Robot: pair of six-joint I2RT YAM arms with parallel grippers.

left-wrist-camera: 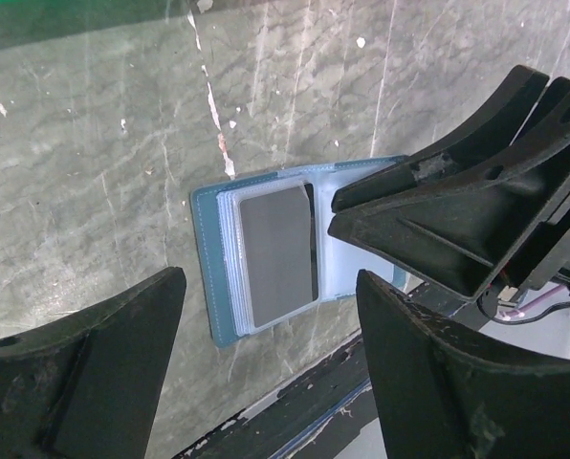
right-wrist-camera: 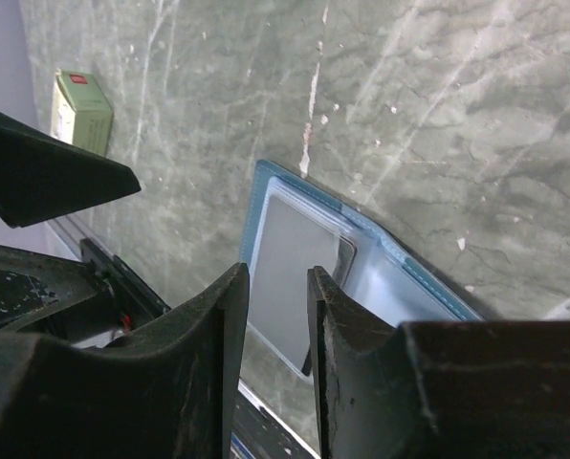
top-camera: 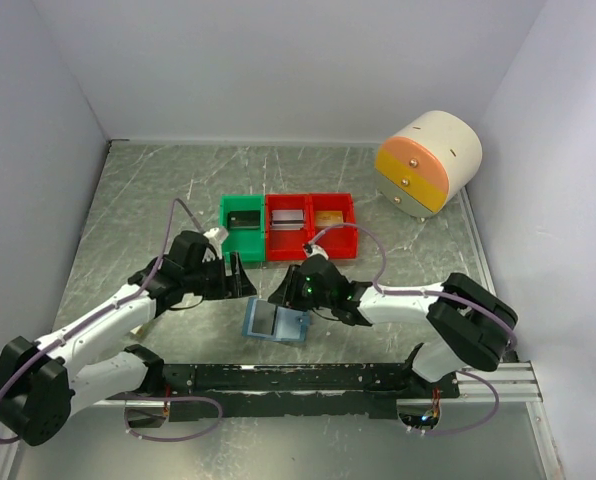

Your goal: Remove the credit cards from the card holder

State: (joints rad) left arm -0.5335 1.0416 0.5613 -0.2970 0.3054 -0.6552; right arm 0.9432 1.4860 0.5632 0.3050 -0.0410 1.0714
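Dark grey plastic credit card (right-wrist-camera: 290, 253) lies below the right gripper (right-wrist-camera: 277, 279), jaws narrowed, empty; pinch its exposed edge, not the slate-blue folding card holder (right-wrist-camera: 414, 277).

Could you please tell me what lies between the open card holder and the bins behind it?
In the top view, the left gripper and right gripper hang between the card holder and the bins; nothing else shows there.

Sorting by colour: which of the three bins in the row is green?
The leftmost bin; the middle bin and the right bin are both red.
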